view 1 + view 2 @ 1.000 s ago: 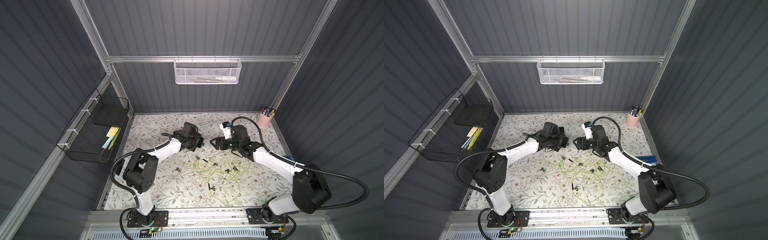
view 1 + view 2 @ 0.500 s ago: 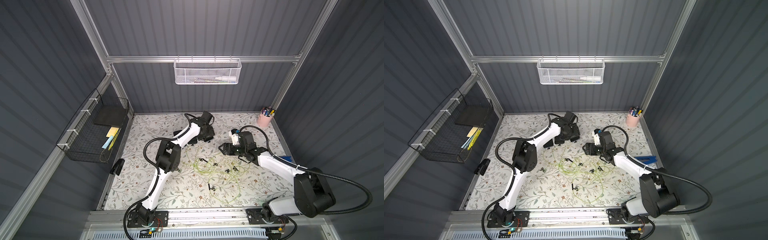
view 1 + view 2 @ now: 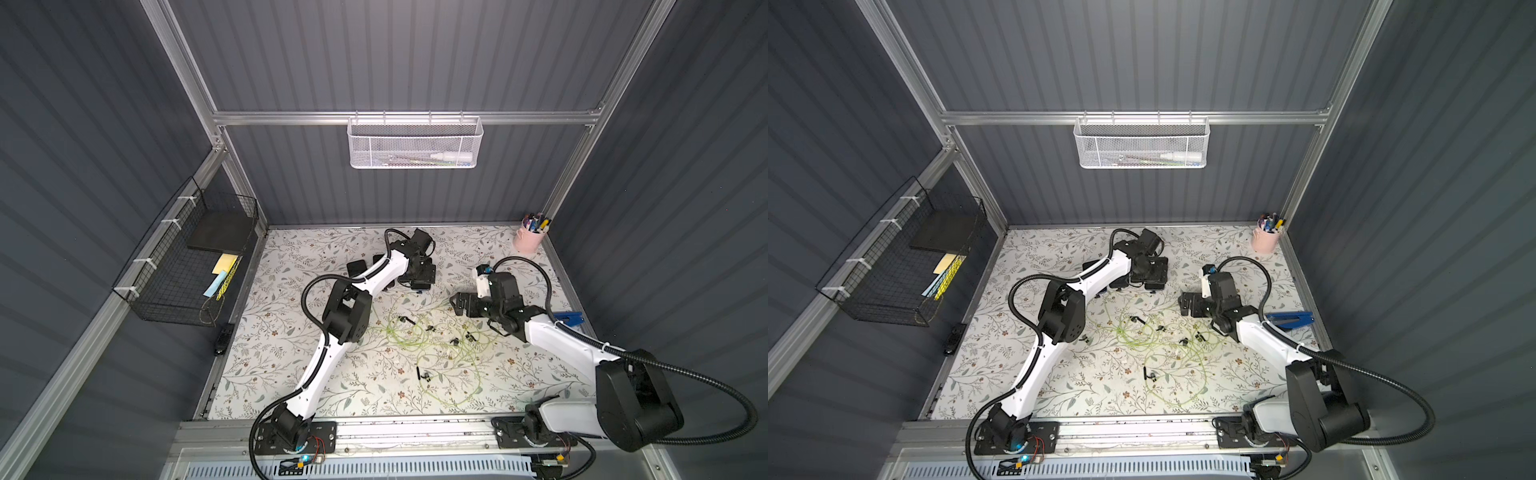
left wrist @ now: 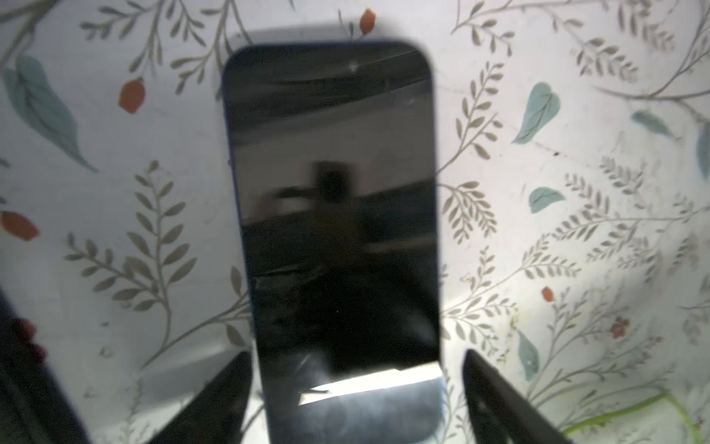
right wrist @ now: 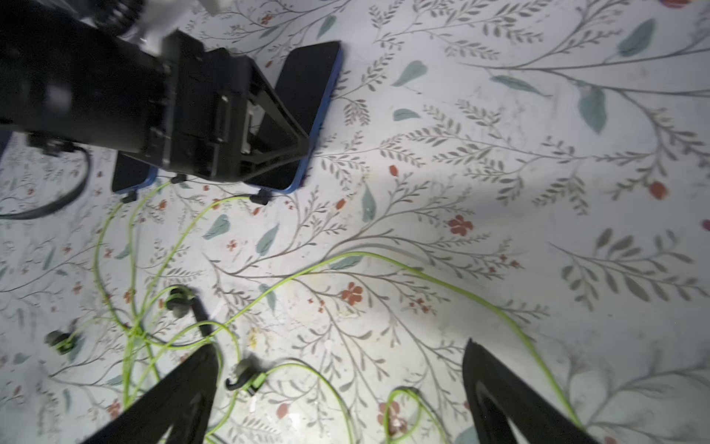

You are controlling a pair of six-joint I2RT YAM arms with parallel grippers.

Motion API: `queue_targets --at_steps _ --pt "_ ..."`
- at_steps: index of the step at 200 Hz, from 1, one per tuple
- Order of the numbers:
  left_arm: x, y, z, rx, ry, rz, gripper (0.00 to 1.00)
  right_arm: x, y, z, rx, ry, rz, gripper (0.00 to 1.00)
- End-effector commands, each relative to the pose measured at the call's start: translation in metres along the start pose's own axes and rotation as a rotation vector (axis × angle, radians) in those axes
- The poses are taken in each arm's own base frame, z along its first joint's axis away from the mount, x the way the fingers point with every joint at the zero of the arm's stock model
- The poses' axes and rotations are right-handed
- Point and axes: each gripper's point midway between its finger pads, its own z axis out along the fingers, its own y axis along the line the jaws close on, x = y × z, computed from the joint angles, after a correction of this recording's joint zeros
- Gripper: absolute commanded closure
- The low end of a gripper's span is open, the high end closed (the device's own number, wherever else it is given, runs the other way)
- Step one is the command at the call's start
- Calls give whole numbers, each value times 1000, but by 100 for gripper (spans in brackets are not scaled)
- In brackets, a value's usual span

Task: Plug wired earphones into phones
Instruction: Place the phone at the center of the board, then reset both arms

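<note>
In the left wrist view a phone (image 4: 334, 211) with a blue rim lies flat on the floral mat. My left gripper (image 4: 357, 384) is open astride its near end, with a gap at each finger (image 4: 495, 396). In the right wrist view small black plugs (image 5: 261, 196) sit at the ends of that phone (image 5: 307, 84) and a second phone (image 5: 130, 177). The earphones (image 3: 419, 336), thin yellow-green cords with black earbuds (image 5: 178, 300), lie tangled mid-table. My right gripper (image 5: 342, 384) hangs open over the cords, holding nothing. A third phone (image 3: 355, 268) shows beside the left arm.
A pink cup of pens (image 3: 530, 241) stands at the back right corner. A blue object (image 3: 567, 319) lies by the right edge behind my right arm. A black wire basket (image 3: 183, 266) hangs on the left wall and a white mesh basket (image 3: 415, 143) on the back wall.
My left arm has stretched toward the back middle, over the phones. My right gripper has drawn back to the right. Both grippers now stand wider open.
</note>
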Motion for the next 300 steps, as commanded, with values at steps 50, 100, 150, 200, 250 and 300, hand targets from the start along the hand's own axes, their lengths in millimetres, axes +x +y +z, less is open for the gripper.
queue_targets --at_steps 50,100,150,200,250,300 --pt "-49 -10 -111 66 -251 159 0 -31 -36 -26 127 -133 12 1" --pt "-30 62 -209 -162 -477 149 0 -43 -61 -44 277 -194 -82 1" --pt "38 226 -228 -546 -470 -31 0 -47 -71 -23 321 -108 -130 1" --pt "82 306 -218 -721 -505 -132 0 -42 -79 -29 366 -125 -150 1" --pt "92 338 -194 -710 -603 -172 0 -36 -98 -26 417 -349 -170 1" --pt "94 358 -173 -665 -675 -192 0 -56 -137 -18 494 -459 -155 1"
